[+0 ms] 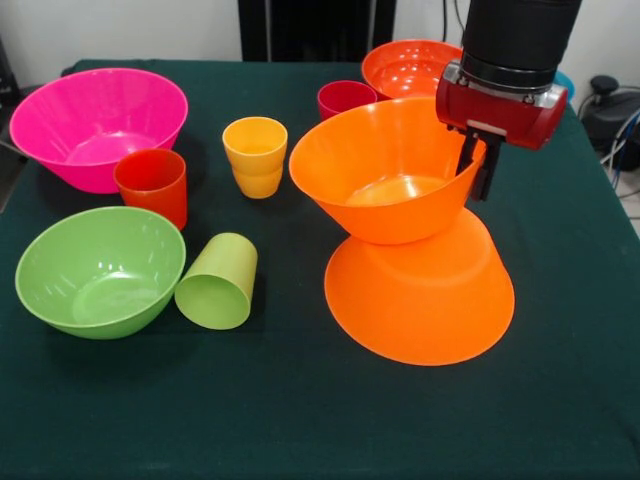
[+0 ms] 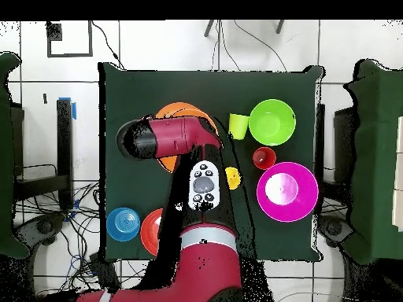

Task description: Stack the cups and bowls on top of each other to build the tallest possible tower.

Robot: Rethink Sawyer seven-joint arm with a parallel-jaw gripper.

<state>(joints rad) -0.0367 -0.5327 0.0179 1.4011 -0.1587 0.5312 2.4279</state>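
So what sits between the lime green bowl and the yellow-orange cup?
In the front view, the lime green plastic cup lies tipped on its side between the round lime green bowl and the upright yellow-orange cup.

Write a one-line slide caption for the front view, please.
Gripper straddles the rim of an upright orange bowl stacked on an inverted orange bowl.

Red and black arm. Glossy red shell on the links, black round joint cap at one end. Wrist section black and cylindrical, with a silver ring above a rounded red housing. End effector: two thin flat black fingers under the red housing. Forearm link carries a pale oval control panel with small dark round buttons. Wide red base section at the bottom of the overhead view.
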